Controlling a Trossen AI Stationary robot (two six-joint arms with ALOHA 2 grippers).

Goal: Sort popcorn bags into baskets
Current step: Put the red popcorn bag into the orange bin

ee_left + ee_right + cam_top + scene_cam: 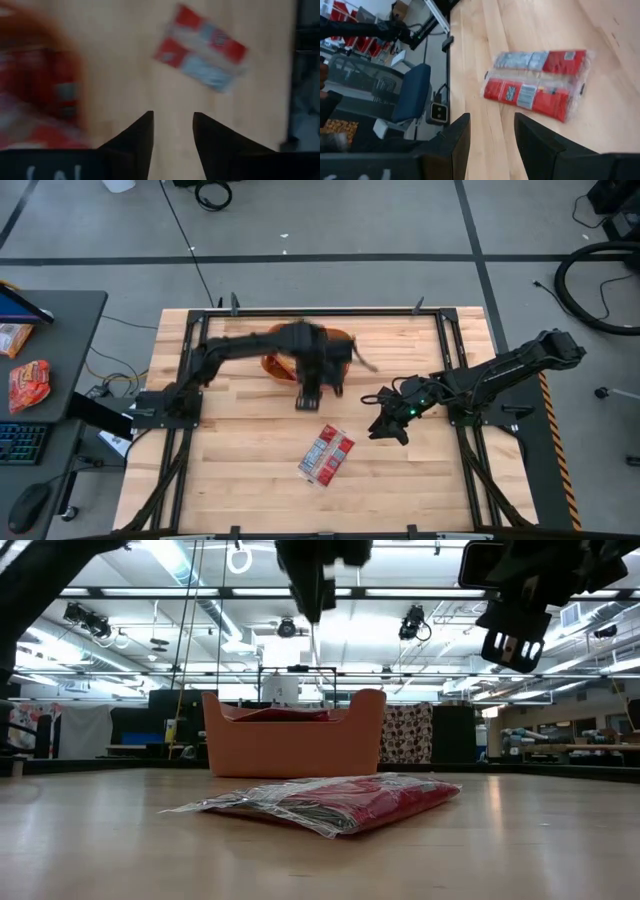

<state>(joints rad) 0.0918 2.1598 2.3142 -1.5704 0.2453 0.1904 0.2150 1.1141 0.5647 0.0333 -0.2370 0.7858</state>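
Overhead, both the left tool (320,394) and right tool (388,427) hang parted, empty, above the popcorn bags (326,454).

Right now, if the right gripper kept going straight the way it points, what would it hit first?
Probably the popcorn bag lying on the table: the open right gripper aims at it with nothing between, though depth is unclear.

popcorn bag (326,455) on table (240,480), tub (293,730) behind, more bags inside
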